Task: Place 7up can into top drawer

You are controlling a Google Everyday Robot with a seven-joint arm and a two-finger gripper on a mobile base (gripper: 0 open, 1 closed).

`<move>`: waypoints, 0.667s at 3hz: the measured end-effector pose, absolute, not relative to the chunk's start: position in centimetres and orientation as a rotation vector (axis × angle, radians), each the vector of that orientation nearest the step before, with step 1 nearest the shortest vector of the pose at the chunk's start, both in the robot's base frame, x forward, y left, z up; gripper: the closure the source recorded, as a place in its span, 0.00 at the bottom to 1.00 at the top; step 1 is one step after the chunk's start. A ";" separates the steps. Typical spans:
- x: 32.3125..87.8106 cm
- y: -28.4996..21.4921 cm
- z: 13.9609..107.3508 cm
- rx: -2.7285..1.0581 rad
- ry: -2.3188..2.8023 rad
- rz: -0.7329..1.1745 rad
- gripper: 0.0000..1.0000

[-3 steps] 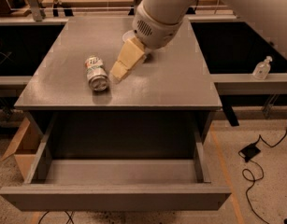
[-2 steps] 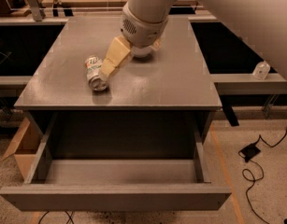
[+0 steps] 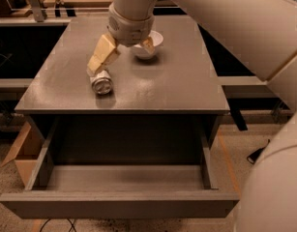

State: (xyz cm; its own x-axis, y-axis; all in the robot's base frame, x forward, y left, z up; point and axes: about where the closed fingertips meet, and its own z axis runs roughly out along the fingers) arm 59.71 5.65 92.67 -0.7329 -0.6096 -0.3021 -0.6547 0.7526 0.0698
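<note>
- Gripper (image 3: 121,60) is hanging low over the grey counter (image 3: 177,81), left of centre, just in front of the white bowl (image 3: 155,38).
- Tan fingers (image 3: 103,57) are standing wide apart, clamping nothing; one is slanting down to the 7up can (image 3: 102,82), the other is sitting by the bowl.
- 7up can is lying on its side on the counter, silver end facing the camera, right under that finger's tip; contact unclear.
- Top drawer (image 3: 119,204) is standing pulled out below, its inside showing only grey floor.
- Cardboard box (image 3: 20,153) is sitting on the floor at left.
</note>
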 end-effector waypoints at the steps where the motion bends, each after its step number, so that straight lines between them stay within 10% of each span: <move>1: 60.4 7.5 91.4 -0.938 2.743 0.230 0.00; 2: 61.3 8.9 89.7 -0.880 2.793 0.210 0.00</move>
State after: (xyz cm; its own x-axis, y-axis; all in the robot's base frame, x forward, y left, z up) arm 61.29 8.86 89.66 -0.8012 -0.5498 -0.2364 -0.5789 0.8121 0.0734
